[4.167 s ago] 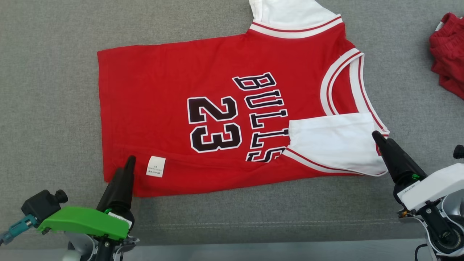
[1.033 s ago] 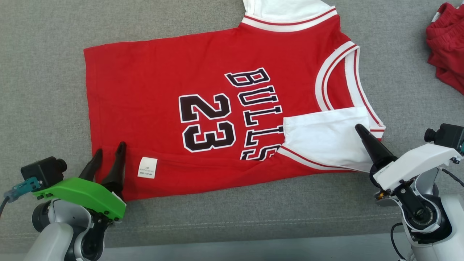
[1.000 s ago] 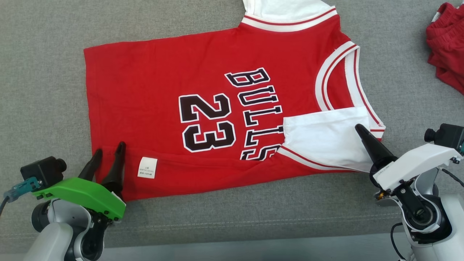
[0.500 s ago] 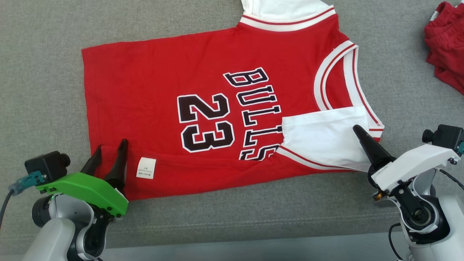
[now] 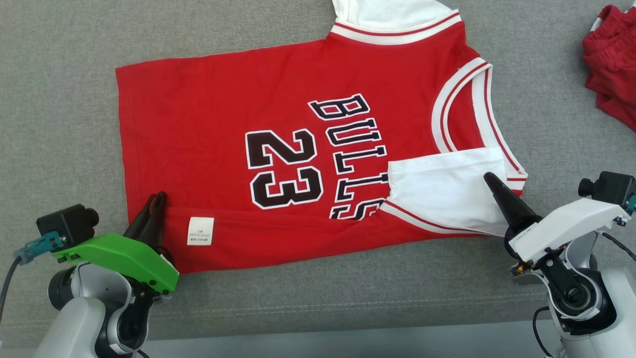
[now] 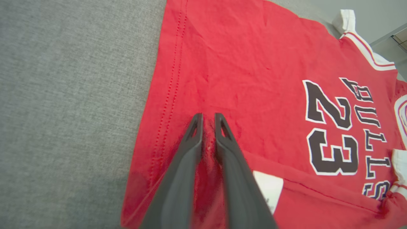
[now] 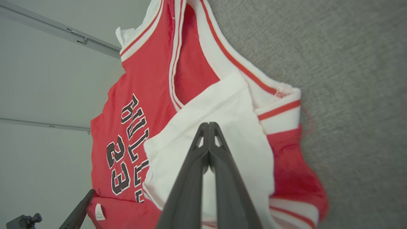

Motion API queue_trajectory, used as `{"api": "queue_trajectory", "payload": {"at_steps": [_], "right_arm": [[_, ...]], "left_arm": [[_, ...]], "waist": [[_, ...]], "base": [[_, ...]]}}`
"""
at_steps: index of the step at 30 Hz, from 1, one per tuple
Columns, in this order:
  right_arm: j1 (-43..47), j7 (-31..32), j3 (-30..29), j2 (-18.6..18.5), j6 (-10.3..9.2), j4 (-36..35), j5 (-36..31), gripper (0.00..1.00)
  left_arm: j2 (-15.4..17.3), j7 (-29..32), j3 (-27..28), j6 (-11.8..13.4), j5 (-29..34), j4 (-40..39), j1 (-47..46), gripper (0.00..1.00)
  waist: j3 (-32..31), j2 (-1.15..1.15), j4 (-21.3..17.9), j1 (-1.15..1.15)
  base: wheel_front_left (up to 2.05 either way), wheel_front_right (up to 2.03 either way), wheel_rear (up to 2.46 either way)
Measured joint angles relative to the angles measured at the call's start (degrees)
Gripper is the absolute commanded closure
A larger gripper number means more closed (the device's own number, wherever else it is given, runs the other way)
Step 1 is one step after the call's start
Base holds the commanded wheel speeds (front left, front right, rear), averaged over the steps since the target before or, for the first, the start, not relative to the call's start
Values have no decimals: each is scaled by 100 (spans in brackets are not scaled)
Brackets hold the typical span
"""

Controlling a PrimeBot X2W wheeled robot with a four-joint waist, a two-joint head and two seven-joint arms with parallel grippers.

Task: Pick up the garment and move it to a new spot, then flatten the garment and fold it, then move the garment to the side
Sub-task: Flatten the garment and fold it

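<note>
Head view: found garment, a red jersey numbered 23, spread flat across middle of grey counter, neck to the right, hem to the left. Noted near long edge turned over with white label showing, and near white sleeve folded in over the chest. Noted left jaws at near left corner of hem, just left of the label, nearly together. Noted right jaws at near right, closed to a point on the folded sleeve. Logged second red cloth at far right, well apart. Left wrist view: confirmed left fingers pinching a small ridge of red fabric just inside the hem stitching, narrow gap only. Right wrist view: confirmed right fingers shut tip to tip, tips resting on white sleeve; cannot tell whether any cloth is nipped.
</note>
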Motion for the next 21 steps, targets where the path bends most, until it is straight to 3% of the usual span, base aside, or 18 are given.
{"api": "queue_trajectory", "payload": {"at_steps": [3, 21], "right_arm": [[0, 0, 5, -1, 0, 3, 0, 100], [-91, -11, -175, -111, 5, -78, 0, 100]], "left_arm": [[-4, 41, 36, 0, 19, -1, 2, 100], [-216, 124, 248, 0, 53, -160, 152, 100]], "waist": [[-9, 0, 11, 0], [-52, 0, 78, 0]], "base": [[0, 0, 0], [0, 0, 0]]}}
